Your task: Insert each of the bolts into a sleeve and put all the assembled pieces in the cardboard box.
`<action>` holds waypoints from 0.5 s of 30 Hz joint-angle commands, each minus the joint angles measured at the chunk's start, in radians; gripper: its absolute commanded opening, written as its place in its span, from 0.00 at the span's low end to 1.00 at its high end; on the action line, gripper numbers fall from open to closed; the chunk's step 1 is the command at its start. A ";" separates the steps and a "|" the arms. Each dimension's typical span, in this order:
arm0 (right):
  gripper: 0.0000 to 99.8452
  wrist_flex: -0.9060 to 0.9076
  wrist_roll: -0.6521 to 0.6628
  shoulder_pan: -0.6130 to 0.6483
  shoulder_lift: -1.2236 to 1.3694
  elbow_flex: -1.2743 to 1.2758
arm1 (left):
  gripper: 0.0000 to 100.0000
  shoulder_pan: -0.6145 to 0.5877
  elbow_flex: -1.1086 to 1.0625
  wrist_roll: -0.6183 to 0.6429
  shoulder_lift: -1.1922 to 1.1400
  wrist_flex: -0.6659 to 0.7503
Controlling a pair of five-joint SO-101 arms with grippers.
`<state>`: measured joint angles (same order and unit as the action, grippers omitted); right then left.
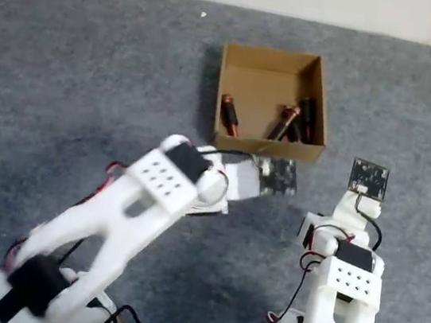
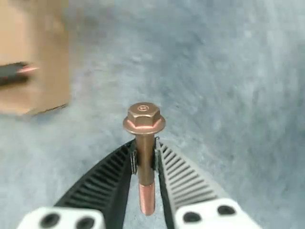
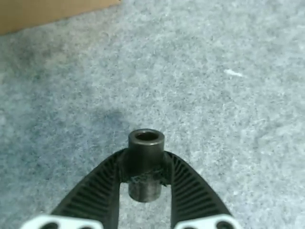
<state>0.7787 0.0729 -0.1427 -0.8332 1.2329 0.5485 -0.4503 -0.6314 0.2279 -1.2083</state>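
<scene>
Near box, left gripper clamps bolt.

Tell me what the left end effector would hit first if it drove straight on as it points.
Probably the grey carpet. The left end effector, shut on the bolt, points at bare carpet, with the cardboard box off to one side. The bolt's head would likely touch first, though depth is unclear.
</scene>
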 commanded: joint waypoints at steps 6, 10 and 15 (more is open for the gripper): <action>0.01 -0.024 0.003 0.039 -0.038 -0.018 | 0.01 -0.067 0.001 0.434 0.361 0.095; 0.01 0.004 0.003 0.082 -0.136 -0.033 | 0.01 -0.062 -0.019 0.540 0.484 0.127; 0.01 0.062 0.008 0.183 -0.427 -0.033 | 0.01 -0.067 -0.139 0.618 0.642 0.213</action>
<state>0.8263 0.0729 -0.0261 -1.0817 1.2329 0.4933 -0.5332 -0.0744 0.7419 -1.0764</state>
